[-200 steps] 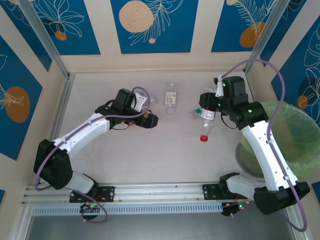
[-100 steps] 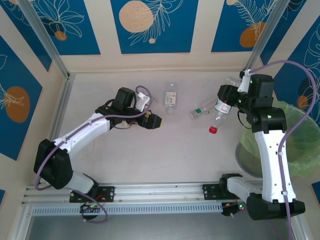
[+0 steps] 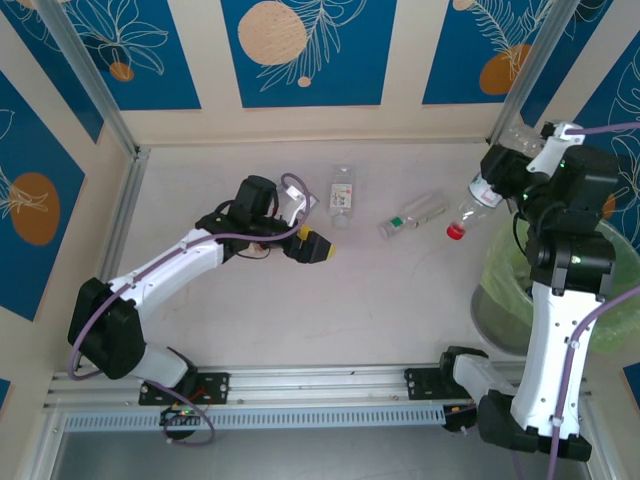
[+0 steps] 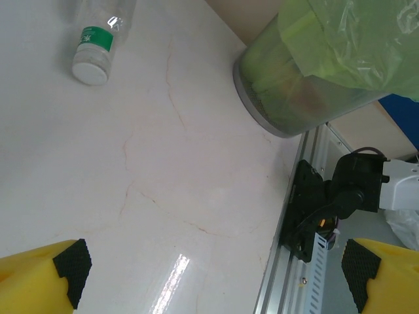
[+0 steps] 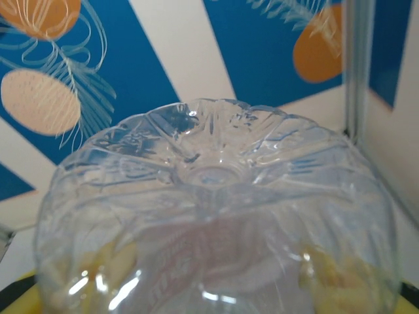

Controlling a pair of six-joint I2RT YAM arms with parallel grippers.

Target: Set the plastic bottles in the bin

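My right gripper [image 3: 498,176] is shut on a clear bottle [image 3: 478,198] with a red cap [image 3: 455,232], held in the air just left of the bin [image 3: 560,285]. In the right wrist view the bottle's ribbed base [image 5: 216,196] is pressed close to the lens. The bin has a light-green bag liner [image 4: 340,39]. Two bottles lie on the table: one with a green label [image 3: 412,214] [image 4: 91,51] and one clear with a white cap [image 3: 342,194]. My left gripper [image 3: 316,246] [image 4: 216,275] is open over bare table, left of both, with nothing between its yellow fingers [image 4: 39,278].
The enclosure has blue patterned walls and metal corner posts [image 3: 525,70]. An aluminium rail [image 3: 320,378] runs along the near edge with both arm bases on it. The right arm's base mount [image 4: 327,196] sits just below the bin.
The right arm lifted the red-capped bottle off the table and swung it right, up to the bin. The left gripper shifted slightly right and turned, its yellow fingers now showing.
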